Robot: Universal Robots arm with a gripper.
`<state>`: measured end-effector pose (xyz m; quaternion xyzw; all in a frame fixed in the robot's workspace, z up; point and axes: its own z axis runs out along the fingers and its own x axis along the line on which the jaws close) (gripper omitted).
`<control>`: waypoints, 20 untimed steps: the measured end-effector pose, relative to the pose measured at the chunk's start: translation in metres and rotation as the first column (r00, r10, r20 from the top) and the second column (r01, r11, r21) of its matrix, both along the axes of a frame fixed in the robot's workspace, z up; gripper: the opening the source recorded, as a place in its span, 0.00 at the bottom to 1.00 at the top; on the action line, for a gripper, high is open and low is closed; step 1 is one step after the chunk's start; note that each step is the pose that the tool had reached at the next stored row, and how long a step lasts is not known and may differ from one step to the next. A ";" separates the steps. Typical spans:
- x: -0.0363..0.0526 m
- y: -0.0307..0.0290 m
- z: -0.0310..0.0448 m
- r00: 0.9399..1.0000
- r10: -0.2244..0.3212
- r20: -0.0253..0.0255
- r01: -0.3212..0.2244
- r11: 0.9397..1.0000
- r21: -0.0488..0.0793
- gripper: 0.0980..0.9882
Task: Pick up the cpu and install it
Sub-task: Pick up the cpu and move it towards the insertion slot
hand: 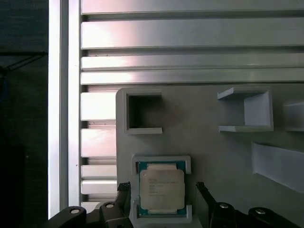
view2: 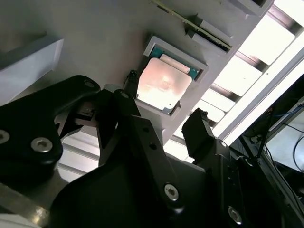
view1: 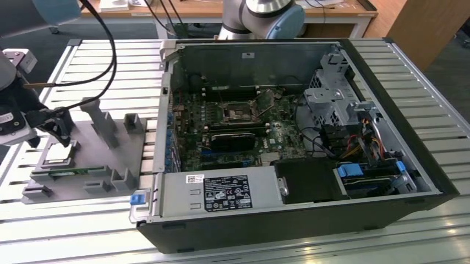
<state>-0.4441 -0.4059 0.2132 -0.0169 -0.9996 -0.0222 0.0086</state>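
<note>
Fingers: two black fingers point(hand: 124, 192) stand apart, one on each side of the cpu point(hand: 161, 192). Neither touches the chip in either wrist view.
Gripper: the gripper point(view1: 52, 140) points down and hangs low over the holder plate point(view1: 96, 165), at the exterior view's left. Its links are matte black, pinned with round silver screws.
Arm: the wrist point(view1: 9, 82) enters from the exterior view's left edge, pale grey, with black cables point(view1: 111, 55) looping above it. The arm's base point(view1: 264, 16), grey with a blue cap, stands behind the computer case point(view1: 294, 231).
Cpu: it lies flat in a shallow square pocket of the holder plate, directly between the fingertips. The top is shiny silver-grey metal, with a thin green border and a pale pocket rim around it.
Holder plate: smooth matte grey plastic, with upright posts and open box-shaped pockets.
Memory stick: a long, narrow green strip point(view1: 70, 174) lies in a slot of the plate, just beside the cpu's pocket.
Table: ribbed aluminium slats point(view1: 411, 71), bright under the light, carry both the plate and the case.
Computer case: black, lying on its side with the panel off. It is near the plate, on the exterior view's right.
Socket: a square black-framed socket point(view1: 239, 114) sits on the green motherboard inside the case, well apart from the gripper.
</note>
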 end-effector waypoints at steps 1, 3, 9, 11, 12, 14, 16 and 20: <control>-0.0001 0.0000 -0.0017 1.000 0.000 0.001 0.000 1.000 0.000 0.62; -0.0003 -0.0001 -0.0053 1.000 0.000 0.001 0.000 1.000 0.000 0.63; -0.0003 -0.0001 -0.0152 1.000 -0.002 0.009 0.002 1.000 0.000 0.70; -0.0016 -0.0001 -0.0172 1.000 -0.003 0.011 0.003 1.000 0.000 0.70; -0.0021 -0.0002 -0.0183 1.000 -0.003 0.012 0.003 1.000 0.000 0.70; -0.0021 -0.0002 -0.0203 1.000 -0.003 0.012 0.003 1.000 0.000 0.70; -0.0021 -0.0002 -0.0227 1.000 -0.003 0.012 0.003 1.000 0.000 0.70; -0.0027 -0.0005 -0.0256 1.000 -0.003 0.012 0.003 1.000 -0.001 0.70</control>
